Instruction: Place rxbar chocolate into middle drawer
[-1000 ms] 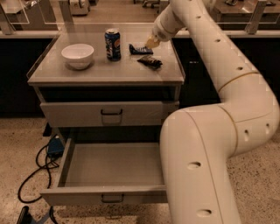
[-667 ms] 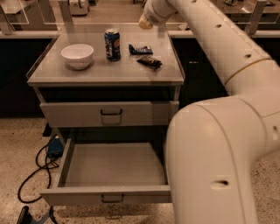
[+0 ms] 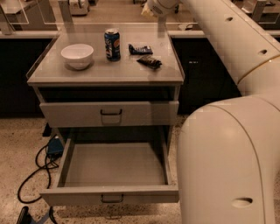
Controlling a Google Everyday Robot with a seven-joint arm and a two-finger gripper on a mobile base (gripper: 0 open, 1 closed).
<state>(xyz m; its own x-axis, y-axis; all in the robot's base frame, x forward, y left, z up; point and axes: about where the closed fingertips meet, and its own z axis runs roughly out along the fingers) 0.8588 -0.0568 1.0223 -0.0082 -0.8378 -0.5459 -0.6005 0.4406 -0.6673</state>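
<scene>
The rxbar chocolate (image 3: 149, 61), a small dark crumpled wrapper, lies on the cabinet top to the right of the soda can. The middle drawer (image 3: 111, 194) is pulled out wide and its grey inside is bare; its small dark handle sits centred on the front. My gripper (image 3: 151, 8) is at the top edge of the view, above and behind the cabinet's back right corner, well above the bar and partly cut off. The big white arm fills the right side.
On the cabinet top (image 3: 109, 72) stand a white bowl (image 3: 77, 55), a blue soda can (image 3: 112, 44) and a flatter dark packet with light print (image 3: 140, 49). The upper handled drawer (image 3: 109, 113) is closed. A blue box and black cables (image 3: 48, 153) lie on the floor at left.
My gripper has lifted up and back from just above the packets to the top edge of the view. The bar, packet, can and bowl have not moved.
</scene>
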